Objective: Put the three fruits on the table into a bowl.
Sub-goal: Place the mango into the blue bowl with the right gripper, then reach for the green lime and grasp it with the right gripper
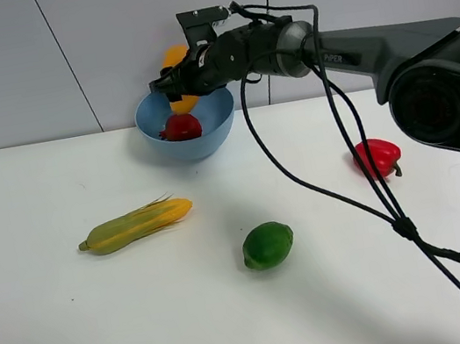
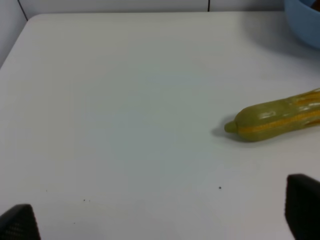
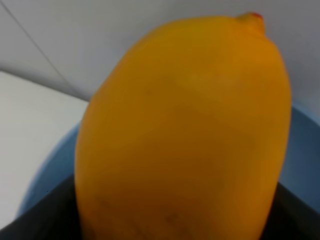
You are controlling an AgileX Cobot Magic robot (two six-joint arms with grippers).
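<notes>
The right jaws are clamped round the middle of the mango [image 1: 175,57], which stands on end in the grip, one tip poking up above the jaws and the other hanging out below. Directly under them sits the blue bowl [image 1: 210,135], with the red fruit [image 1: 181,127] already lying inside it, just beneath the mango's lower end.

From where I stand, the worry is the drop. The mango is tall and smooth, and the close-up from that wrist shows it [image 3: 185,130] filling the whole grip. If the jaws part at this height, it could land on the red fruit, bounce, and tip over the rim onto the worktop [image 1: 81,341]. It also looks to hang nearer the back of the bowl than its centre, so a glancing hit on the rim might shove the bowl or send the mango off behind it.

The black cable [image 1: 367,192] trails loose from the arm across the worktop. It could drag on the red pepper [image 1: 377,156] as the arm swings away.

The lime [image 1: 268,245] lies well apart from both pairs of jaws, not yet collected. Being round and glossy, it may roll if nudged.

The left jaws stand wide apart over bare worktop, empty, with the corn cob [image 2: 275,120] lying a little ahead of them and off to one side.
</notes>
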